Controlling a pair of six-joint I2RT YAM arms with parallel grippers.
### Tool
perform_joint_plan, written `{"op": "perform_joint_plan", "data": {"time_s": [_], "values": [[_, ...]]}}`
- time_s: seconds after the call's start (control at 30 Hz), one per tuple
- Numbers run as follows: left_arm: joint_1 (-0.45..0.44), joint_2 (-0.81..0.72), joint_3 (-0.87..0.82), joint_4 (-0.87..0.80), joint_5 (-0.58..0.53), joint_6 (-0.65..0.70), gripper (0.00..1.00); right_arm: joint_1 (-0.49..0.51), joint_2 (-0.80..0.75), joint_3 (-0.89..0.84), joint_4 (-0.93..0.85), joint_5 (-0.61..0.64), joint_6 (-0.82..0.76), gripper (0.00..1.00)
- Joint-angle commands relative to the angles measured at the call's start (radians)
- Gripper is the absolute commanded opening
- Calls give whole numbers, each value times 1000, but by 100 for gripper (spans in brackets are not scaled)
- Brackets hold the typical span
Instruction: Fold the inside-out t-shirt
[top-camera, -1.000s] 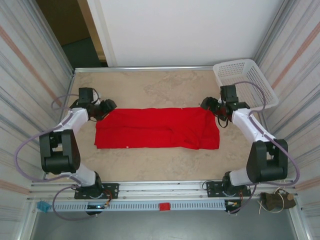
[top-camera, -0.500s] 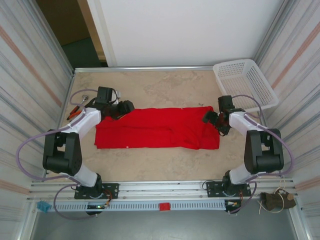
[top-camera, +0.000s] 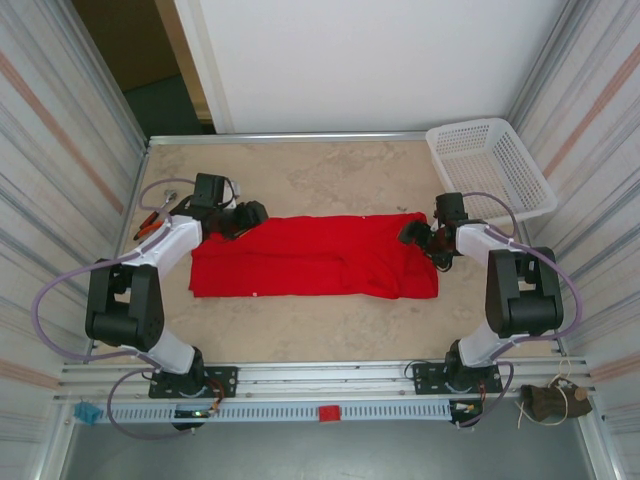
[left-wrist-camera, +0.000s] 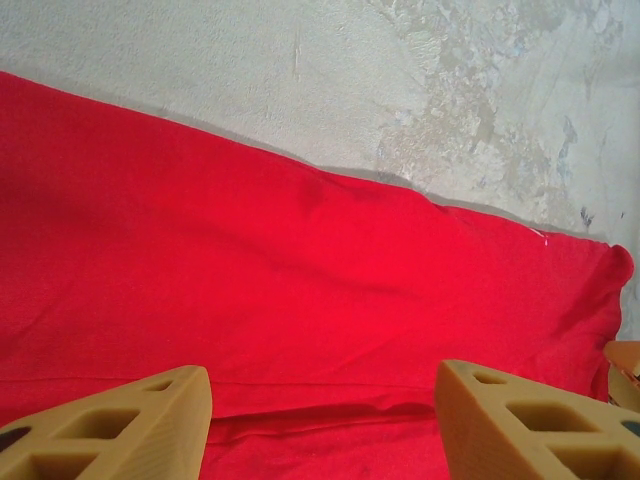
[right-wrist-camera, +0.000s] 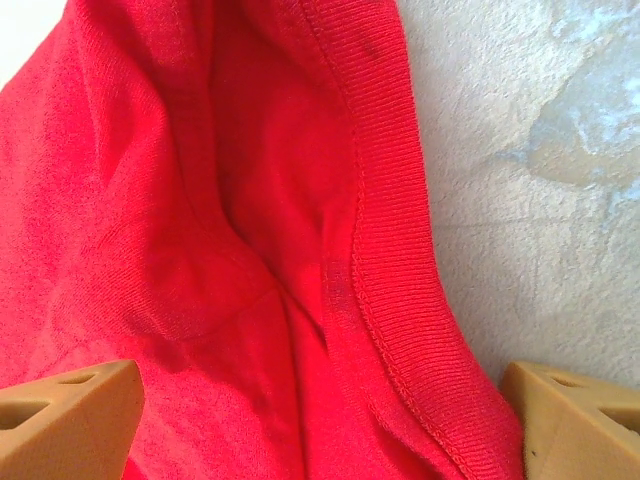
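Tan-fingered, the left claw (left-wrist-camera: 322, 410) stands open and empty over the far left edge of the inside-out t-shirt (top-camera: 315, 258). Its wrist view shows that edge lying smooth against the mottled worktop (top-camera: 300, 175). The right claw (right-wrist-camera: 320, 420), also spread wide and holding nothing, hangs over the shirt's right end. There its wrist view shows a ribbed, stitched band too small to make out from above.

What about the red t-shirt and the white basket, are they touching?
Apart. The top external view shows a strip of bare table between the t-shirt and the basket.
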Motion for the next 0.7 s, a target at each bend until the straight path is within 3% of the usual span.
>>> {"op": "perform_joint_plan", "data": {"time_s": [0.0, 0.2, 0.37, 0.5, 0.67], "values": [[9, 1, 26, -16, -3, 14, 61, 2, -37, -13, -37, 73, -1, 91], [9, 0, 32, -17, 0, 14, 61, -30, 2, 38, -74, 109, -29, 93], [15, -2, 34, -23, -3, 15, 61, -19, 78, 51, -31, -24, -49, 91], [20, -4, 36, -25, -6, 17, 61, 40, 69, 26, 13, -93, -52, 89], [23, -3, 37, -22, -6, 12, 61, 127, 52, 5, 34, -81, -31, 88]]}}
